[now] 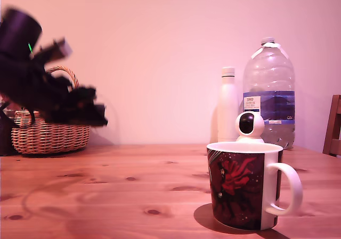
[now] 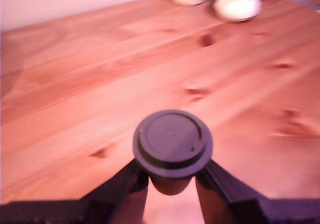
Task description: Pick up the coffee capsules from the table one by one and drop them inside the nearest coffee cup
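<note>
The tool [image 2: 171, 176] is gripping a dark coffee capsule [image 2: 172, 146] above the wooden surface [image 1: 133, 191], well apart from the coffee cup [image 1: 242, 186]. Delivery is pending; the cup's inside is hidden, so earlier drops probably cannot be judged.

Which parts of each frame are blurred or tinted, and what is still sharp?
Exterior view: the arm with its gripper is smeared by motion blur, while the coffee cup and the table stay sharp; the cup casts a soft shadow; a pink cast lies over everything. Wrist view: the capsule between the fingers is fairly crisp, the far tabletop soft.
</note>
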{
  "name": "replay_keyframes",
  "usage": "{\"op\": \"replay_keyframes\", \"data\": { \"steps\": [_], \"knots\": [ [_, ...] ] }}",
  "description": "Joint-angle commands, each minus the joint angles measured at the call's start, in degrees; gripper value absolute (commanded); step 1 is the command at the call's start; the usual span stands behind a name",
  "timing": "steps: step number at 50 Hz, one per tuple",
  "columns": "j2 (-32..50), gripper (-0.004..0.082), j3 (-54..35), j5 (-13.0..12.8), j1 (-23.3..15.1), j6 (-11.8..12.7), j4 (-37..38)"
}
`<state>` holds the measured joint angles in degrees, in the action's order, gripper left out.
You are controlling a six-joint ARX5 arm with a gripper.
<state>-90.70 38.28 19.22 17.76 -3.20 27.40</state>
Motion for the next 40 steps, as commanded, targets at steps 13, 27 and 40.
{"op": "replay_keyframes", "data": {
  "steps": [13,27,40],
  "knots": [
    [7.78,0.0162,-8.96,-1.64,5.16,-0.04,-2.67],
    [15.10,0.0162,-11.72,-1.73,13.29,-0.04,-10.86],
    [18.88,0.0162,-11.72,-1.75,21.99,-0.04,-18.34]
  ]
}}
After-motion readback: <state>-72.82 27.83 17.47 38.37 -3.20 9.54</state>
